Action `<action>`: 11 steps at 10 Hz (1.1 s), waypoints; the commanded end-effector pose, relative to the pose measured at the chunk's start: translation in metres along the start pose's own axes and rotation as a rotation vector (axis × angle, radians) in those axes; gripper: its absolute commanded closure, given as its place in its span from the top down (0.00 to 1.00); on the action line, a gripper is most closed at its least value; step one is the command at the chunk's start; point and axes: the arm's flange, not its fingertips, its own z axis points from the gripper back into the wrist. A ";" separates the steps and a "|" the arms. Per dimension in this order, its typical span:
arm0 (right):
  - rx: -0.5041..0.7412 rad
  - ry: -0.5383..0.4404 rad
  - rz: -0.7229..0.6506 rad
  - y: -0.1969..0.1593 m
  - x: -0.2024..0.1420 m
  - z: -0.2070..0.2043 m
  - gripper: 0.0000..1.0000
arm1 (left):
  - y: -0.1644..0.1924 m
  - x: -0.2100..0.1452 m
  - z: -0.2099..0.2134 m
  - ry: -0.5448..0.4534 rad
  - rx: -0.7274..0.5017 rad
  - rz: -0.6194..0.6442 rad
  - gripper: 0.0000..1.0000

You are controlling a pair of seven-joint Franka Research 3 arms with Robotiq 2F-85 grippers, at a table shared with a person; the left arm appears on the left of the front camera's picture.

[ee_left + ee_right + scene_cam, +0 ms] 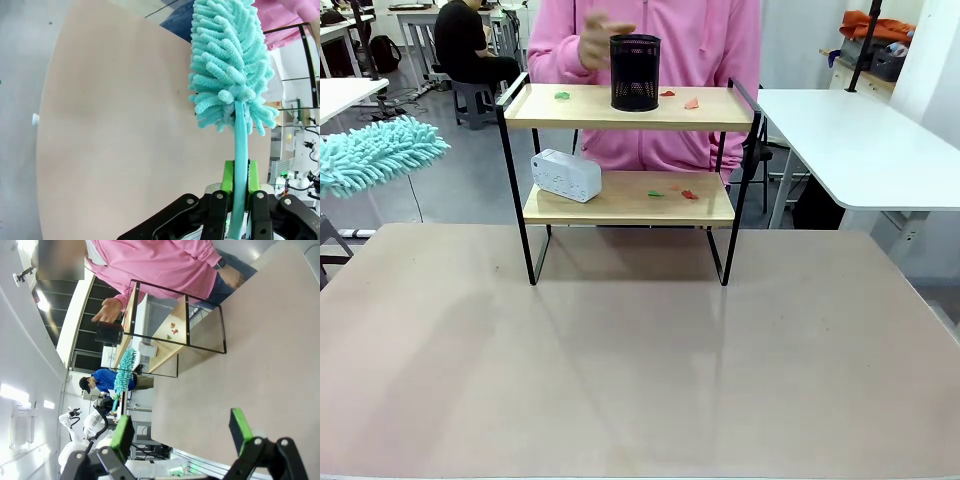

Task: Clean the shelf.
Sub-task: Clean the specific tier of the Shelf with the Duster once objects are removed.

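Our left gripper [241, 178] clamps a teal duster [375, 152], middle left of frame; right gripper [181, 429] stands apart, empty. Next we likely sweep the shelf [590, 108] scraps [689, 194].

The shelf [590, 108] stands upright and square-on at the table's [640, 350] 12 o'clock edge, its thin black legs planted on the tabletop. Two light wooden boards sit level, one above the other, with black rails at the 3 and 9 o'clock ends. Small scraps litter both boards: a green scrap [562, 95] toward 9 o'clock and reddish scraps [691, 103] toward 3 o'clock on the upper board, and a green and red pair [672, 194] toward 3 o'clock on the lower board.
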 end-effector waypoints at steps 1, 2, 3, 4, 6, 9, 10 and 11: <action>0.018 -0.012 0.025 0.001 0.002 -0.002 1.00 | -0.005 0.001 0.002 0.000 -0.021 -0.002 0.00; 0.018 -0.012 0.025 0.001 0.002 -0.002 1.00 | -0.005 0.001 0.002 0.000 -0.021 -0.002 0.00; 0.018 -0.012 0.025 0.001 0.002 -0.002 1.00 | -0.005 0.001 0.002 0.000 -0.021 -0.002 0.00; 0.018 -0.012 0.025 0.001 0.002 -0.002 1.00 | -0.005 0.001 0.002 0.000 -0.021 -0.002 0.00; 0.018 -0.012 0.025 0.001 0.002 -0.002 1.00 | -0.005 0.001 0.002 0.000 -0.021 -0.002 0.00; 0.018 -0.012 0.025 0.001 0.002 -0.002 1.00 | -0.005 0.001 0.002 0.000 -0.021 -0.002 0.00; 0.018 -0.012 0.025 0.001 0.002 -0.002 1.00 | -0.005 0.001 0.002 0.000 -0.021 -0.002 0.00; 0.018 -0.012 0.025 0.001 0.002 -0.002 1.00 | 0.000 0.000 -0.001 0.002 -0.001 -0.001 0.12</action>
